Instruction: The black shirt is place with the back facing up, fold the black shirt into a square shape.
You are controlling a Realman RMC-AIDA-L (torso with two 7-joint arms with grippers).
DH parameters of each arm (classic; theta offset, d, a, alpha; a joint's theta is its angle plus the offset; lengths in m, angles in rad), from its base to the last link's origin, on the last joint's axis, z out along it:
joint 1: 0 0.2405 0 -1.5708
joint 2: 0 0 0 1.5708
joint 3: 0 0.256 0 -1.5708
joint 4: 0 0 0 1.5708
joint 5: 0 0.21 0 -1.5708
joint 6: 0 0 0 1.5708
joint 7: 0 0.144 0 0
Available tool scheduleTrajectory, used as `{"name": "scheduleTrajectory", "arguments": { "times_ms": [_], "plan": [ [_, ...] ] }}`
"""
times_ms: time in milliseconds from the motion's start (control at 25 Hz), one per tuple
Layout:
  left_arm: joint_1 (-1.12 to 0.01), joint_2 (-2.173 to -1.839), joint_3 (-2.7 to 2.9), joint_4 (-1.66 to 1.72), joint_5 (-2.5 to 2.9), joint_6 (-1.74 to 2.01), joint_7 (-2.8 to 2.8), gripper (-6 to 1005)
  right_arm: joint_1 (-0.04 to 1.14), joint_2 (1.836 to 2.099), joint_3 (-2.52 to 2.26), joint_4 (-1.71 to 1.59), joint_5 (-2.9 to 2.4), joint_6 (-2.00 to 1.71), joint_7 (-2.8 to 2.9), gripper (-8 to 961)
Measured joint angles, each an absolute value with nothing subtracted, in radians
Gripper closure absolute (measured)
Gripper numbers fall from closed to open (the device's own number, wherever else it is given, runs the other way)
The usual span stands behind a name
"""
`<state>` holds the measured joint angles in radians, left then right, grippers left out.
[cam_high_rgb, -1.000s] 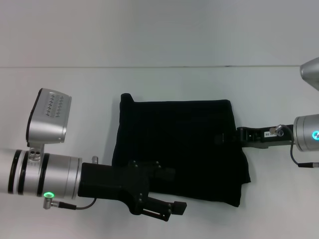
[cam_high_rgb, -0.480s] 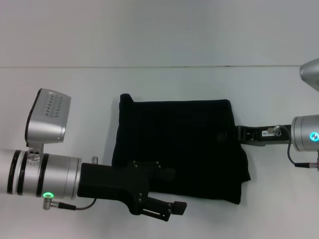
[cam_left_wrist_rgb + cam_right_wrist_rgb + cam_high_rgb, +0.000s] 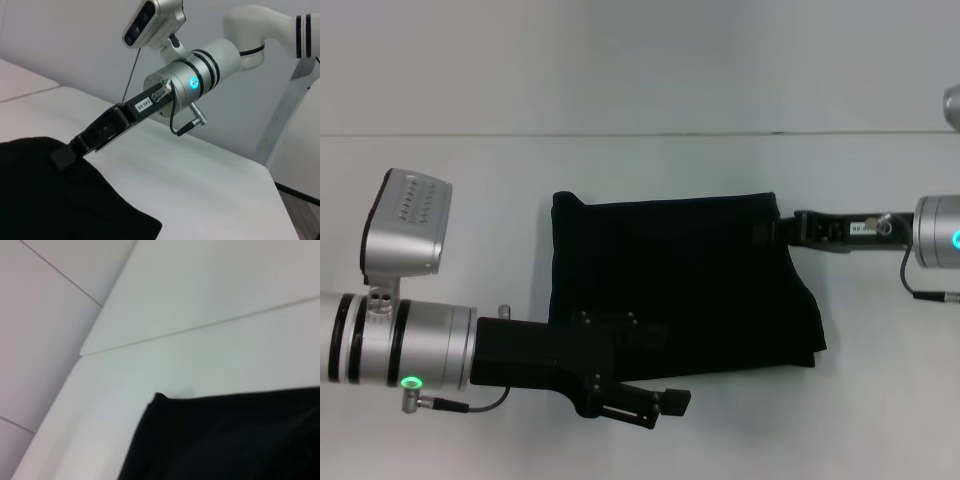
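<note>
the black shirt [image 3: 680, 285] lies folded, nearly square, mid-table [image 3: 640, 170]. the right gripper [image 3: 767, 231] seems clamped on its far right corner; the left gripper [image 3: 650, 400] sits at the near edge, grip unclear. pull gently, keeping edges aligned.

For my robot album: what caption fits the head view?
Two grippers, left and right, at a folded black shirt on a white table.

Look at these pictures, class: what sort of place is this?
Probably a robot lab or test bench: a plain white table against bare pale walls, with only a folded black shirt on it and two robot arms, left hand and right hand, at its edges.
</note>
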<state>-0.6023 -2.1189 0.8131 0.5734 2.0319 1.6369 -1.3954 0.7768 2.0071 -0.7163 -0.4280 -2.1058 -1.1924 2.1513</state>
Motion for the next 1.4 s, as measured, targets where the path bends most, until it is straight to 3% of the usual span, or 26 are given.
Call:
{"name": "scheduleTrajectory", "arguments": {
  "times_ms": [480, 1160, 1400],
  "plan": [
    [-0.606, -2.115, 0.793, 0.573, 2.020, 1.639, -1.408, 99, 0.798, 1.983, -0.722, -0.450, -2.110, -1.193, 2.167, 873],
    [-0.648, -2.123, 0.787, 0.568, 1.928, 1.340, -1.578, 109, 0.731, 1.985, -0.711, -0.427, -2.122, -1.045, 2.161, 750],
    [-0.688, -2.123, 0.789, 0.564, 1.895, 1.077, -1.759, 112, 0.677, 1.963, -0.643, -0.471, -2.093, -1.102, 2.156, 473]
  ]
}}
